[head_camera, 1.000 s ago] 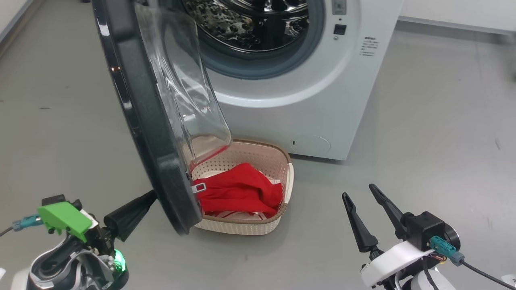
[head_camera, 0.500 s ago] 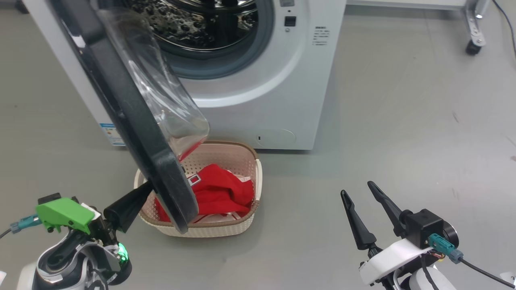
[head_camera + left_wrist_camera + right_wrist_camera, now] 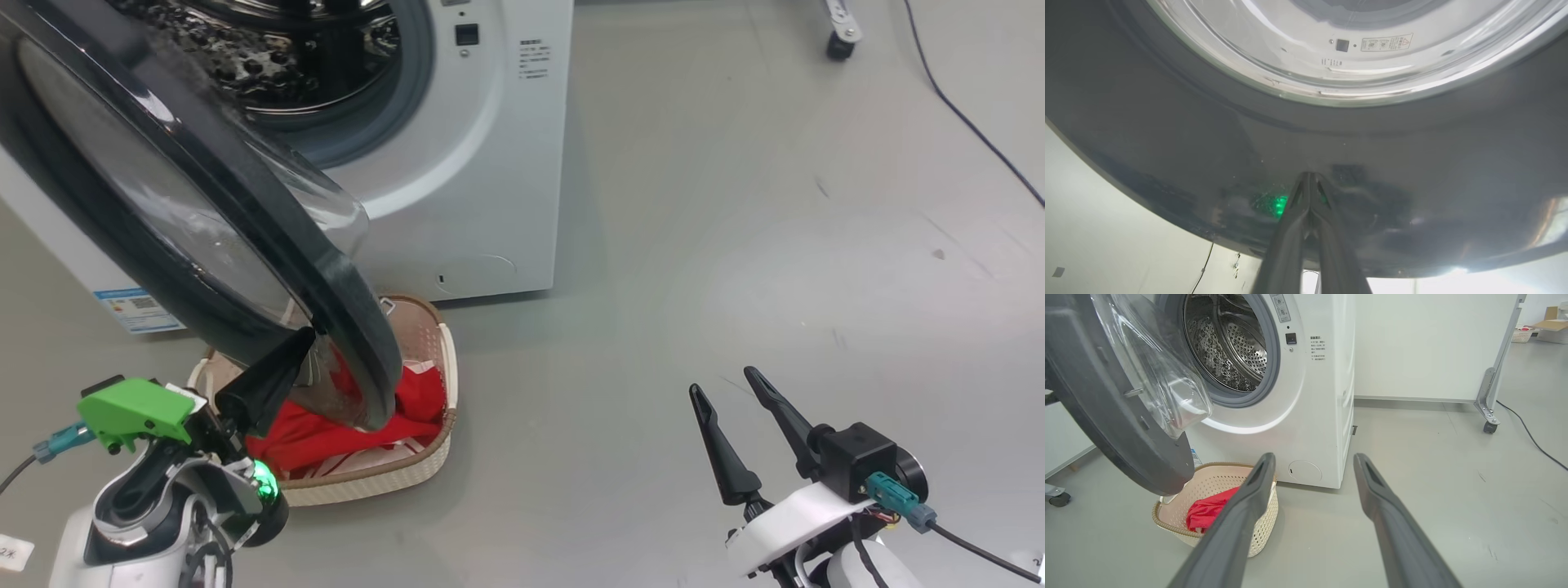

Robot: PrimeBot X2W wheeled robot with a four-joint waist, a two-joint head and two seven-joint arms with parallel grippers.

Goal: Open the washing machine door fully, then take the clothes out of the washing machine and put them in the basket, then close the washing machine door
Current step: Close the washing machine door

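Observation:
The washing machine [image 3: 490, 163] stands at the upper left with its steel drum [image 3: 1229, 347] showing. The washing machine door [image 3: 351, 310] hangs partly open, its black rim over the basket [image 3: 375, 483]. My left gripper [image 3: 304, 336] is shut, and its tip rests against the outer side of the door's lower rim [image 3: 1167, 134]. The left gripper [image 3: 1309, 175] holds nothing. The clothes [image 3: 310, 437], red with some white, lie in the basket, partly hidden by the door. My right gripper [image 3: 722, 382] is open and empty, low at the right above bare floor. In its own view the right gripper [image 3: 1313, 457] points toward the machine.
A metal leg with a caster [image 3: 1488, 426] stands right of the machine, and a black cable [image 3: 963, 114] runs over the grey floor behind it. A blue label [image 3: 139, 306] sits low on the machine's front. Open floor lies between the basket and my right gripper.
The head camera has turned, so machine and basket now sit further left. The door now shows its outer face and covers more of the basket. My left gripper stays at its lower rim.

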